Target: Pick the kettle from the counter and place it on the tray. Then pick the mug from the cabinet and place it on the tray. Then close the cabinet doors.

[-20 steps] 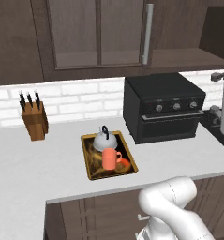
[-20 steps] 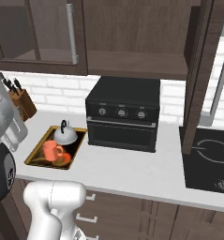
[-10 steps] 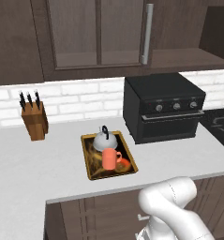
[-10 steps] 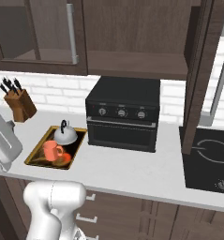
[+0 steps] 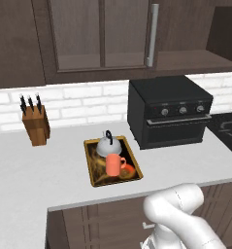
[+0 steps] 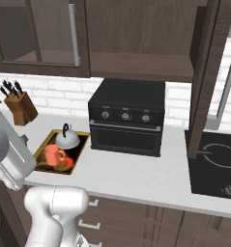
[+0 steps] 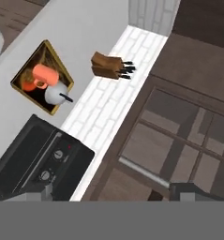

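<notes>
1. Silver-grey and squat, the kettle [image 5: 107,144] sits at the back end of the tray [image 5: 94,176], its black handle arching up.
2. Just in front of it on the same tray stands the mug [image 5: 114,165], orange-coral and upright, close against the kettle, with the picture's orange patch at its foot.
3. The tray lies flat on the table [image 5: 40,170], between the knife block [image 5: 35,124] by the brick wall and the black oven [image 5: 169,111], which stands just beside the tray's far corner.
4. Overhead, only the left cabinet door looks shut: the translucent panels lie flush side by side, with the grey bar handle [image 5: 151,35] hanging at their right edge.
5. The end effector [image 7: 111,194] is spread wide and pinches nothing; seen from the hand, it points up past the oven toward the door panels.
6. Over the last second the arm has swung. In the right base view a pale link that crossed the knife block now lies lower, at the left edge, and the block shows clear. Kettle, mug and tray have not shifted.
7. My judgement: both items are delivered but the right door is still open, so the task looks incomplete and the arm still has to close it.
</notes>
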